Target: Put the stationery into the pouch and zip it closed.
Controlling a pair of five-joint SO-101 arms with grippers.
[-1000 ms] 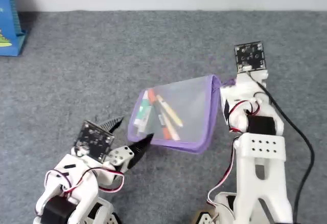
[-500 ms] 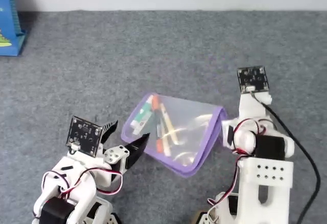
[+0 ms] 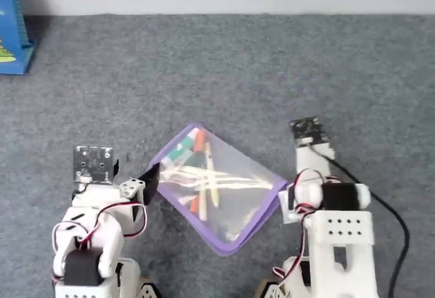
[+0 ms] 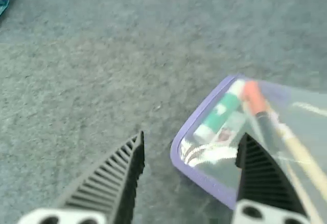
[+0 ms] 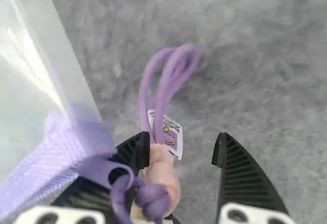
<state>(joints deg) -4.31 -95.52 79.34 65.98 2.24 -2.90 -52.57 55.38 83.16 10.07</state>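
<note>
The clear pouch (image 3: pixel 224 192) with purple trim lies flat between my two arms, and pens and markers (image 3: pixel 197 169) show through it. My left gripper (image 3: pixel 151 175) stands open at the pouch's left corner; in the left wrist view its gripper (image 4: pixel 192 137) has that purple corner (image 4: pixel 204 132) just beyond the tips, with a green marker (image 4: pixel 219 114) and an orange one (image 4: pixel 254 97) inside. My right gripper (image 3: pixel 287 201) is at the pouch's right corner. In its wrist view the right gripper (image 5: pixel 181 142) is open, with the pink zipper pull (image 5: pixel 162 180) and purple cord loop (image 5: pixel 168 75) lying against one finger.
A blue box (image 3: pixel 12 32) stands at the far left edge of the grey carpeted table (image 3: pixel 224 67). A white wall runs along the back.
The right arm has drawn back toward the near edge. The pouch slid nearer with the right arm and turned, so one corner now points away. The left gripper is still at the pouch's left corner.
</note>
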